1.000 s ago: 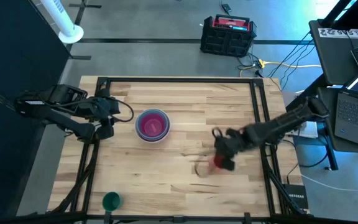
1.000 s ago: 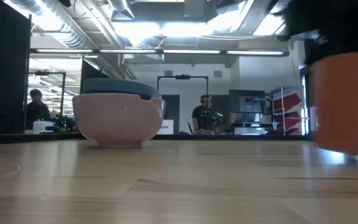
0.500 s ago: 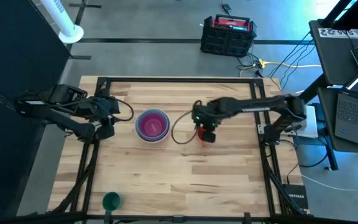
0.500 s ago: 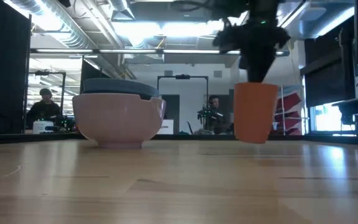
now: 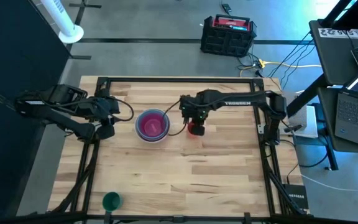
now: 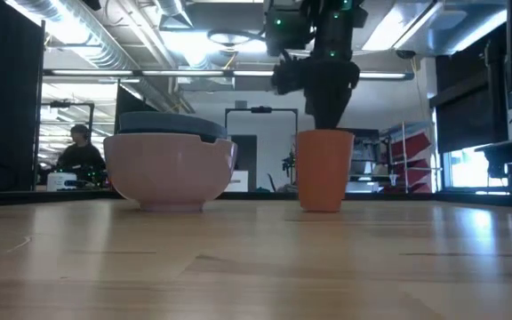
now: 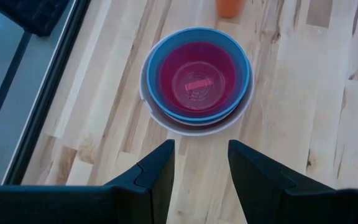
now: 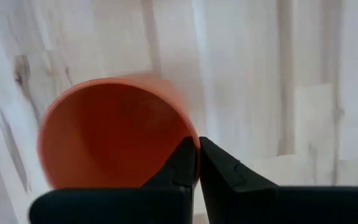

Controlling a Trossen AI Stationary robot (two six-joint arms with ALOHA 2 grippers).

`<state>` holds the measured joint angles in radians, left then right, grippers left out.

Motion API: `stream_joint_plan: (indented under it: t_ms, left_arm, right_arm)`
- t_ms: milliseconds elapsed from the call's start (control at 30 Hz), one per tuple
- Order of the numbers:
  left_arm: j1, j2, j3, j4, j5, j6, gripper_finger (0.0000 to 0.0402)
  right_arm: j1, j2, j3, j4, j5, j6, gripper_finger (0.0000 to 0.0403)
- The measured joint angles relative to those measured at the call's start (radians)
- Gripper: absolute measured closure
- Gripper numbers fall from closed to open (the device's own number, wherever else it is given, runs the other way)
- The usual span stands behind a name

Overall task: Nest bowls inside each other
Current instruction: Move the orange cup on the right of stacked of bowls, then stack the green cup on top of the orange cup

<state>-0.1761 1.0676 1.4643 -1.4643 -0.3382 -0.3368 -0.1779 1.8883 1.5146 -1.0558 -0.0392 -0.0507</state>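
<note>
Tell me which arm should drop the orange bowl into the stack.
Right. Its gripper is shut on the orange bowl's rim, right beside the stack. The left gripper waits open and empty.

Low view: stack (image 6: 169, 171) shows only the pink outer wall and a grey-blue rim, inner bowls hidden. Orange bowl (image 6: 323, 169) has its bottom edge in plain sight, on or just above the table (image 6: 256, 267). Right wrist view: orange bowl's (image 8: 107, 134) near side cut off behind the fingers (image 8: 180, 165), rim blurred. High view: green bowl (image 5: 111, 201) by the bottom edge, too small for detail. Left wrist view: orange bowl (image 7: 229, 7) cut off by the top edge.
</note>
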Motion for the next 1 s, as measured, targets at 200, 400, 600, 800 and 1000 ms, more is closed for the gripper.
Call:
stream_joint_plan:
  t_ms: [200, 400, 600, 800, 1000]
  left_arm:
    - [0.000, 0.000, 0.000, 0.000, 0.000, 0.000, 0.0267]
    - [0.000, 0.000, 0.000, 0.000, 0.000, -0.001, 0.0267]
    - [0.000, 0.000, 0.000, 0.000, 0.000, -0.001, 0.0267]
    - [0.000, 0.000, 0.000, 0.000, 0.000, 0.003, 0.0267]
    - [0.000, 0.000, 0.000, 0.001, 0.044, 0.004, 0.0267]
  right_arm:
    - [0.001, 0.005, 0.006, 0.007, -0.002, -0.004, 0.0397]
    - [0.001, 0.010, 0.012, 0.013, -0.003, -0.007, 0.0391]
    - [0.001, 0.010, 0.013, 0.011, -0.008, -0.010, 0.0360]
    - [0.002, 0.009, 0.048, -0.034, -0.025, -0.010, 0.0312]
    - [0.013, 0.002, 0.191, -0.175, -0.036, -0.041, 0.0279]
